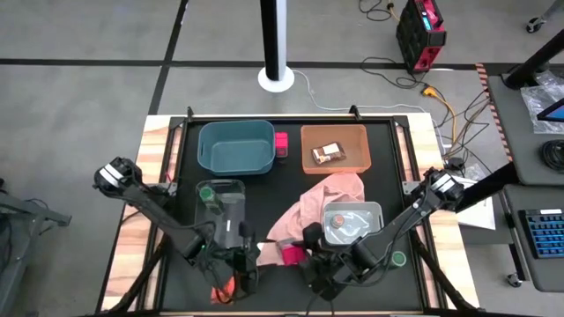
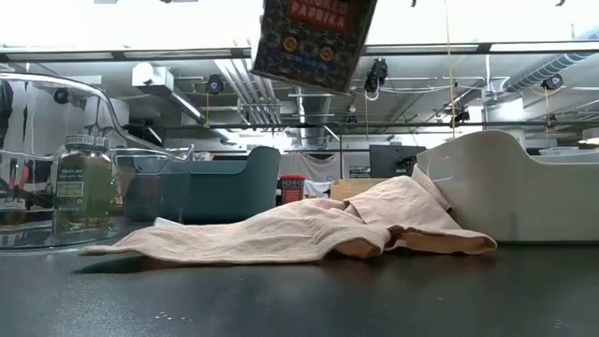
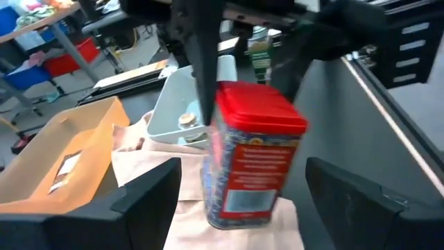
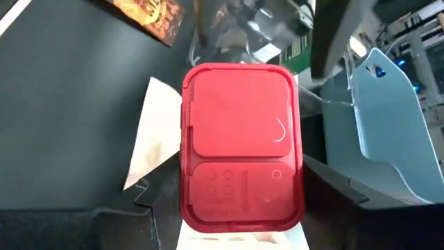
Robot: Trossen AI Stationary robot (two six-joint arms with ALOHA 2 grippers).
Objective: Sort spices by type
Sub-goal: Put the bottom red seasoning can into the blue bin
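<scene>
Two grippers met at one red-lidded tin [image 3: 253, 156], held up above the cloth [image 2: 281, 234]. The right gripper [image 4: 239, 198] was clamped on it. The left gripper [image 3: 250, 198] had its fingers [image 3: 149, 198] wide apart, clear of the tin's sides. It looked like a hand-over: next the left must close on the tin, then the right let go and the left carry it to its kind. Its label read "PAPRIKA".

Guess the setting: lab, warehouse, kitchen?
Likely a robotics lab or workshop: exposed ceiling ducts, cables trailing over grey floor by the table, and a keyboard on a side desk.
</scene>
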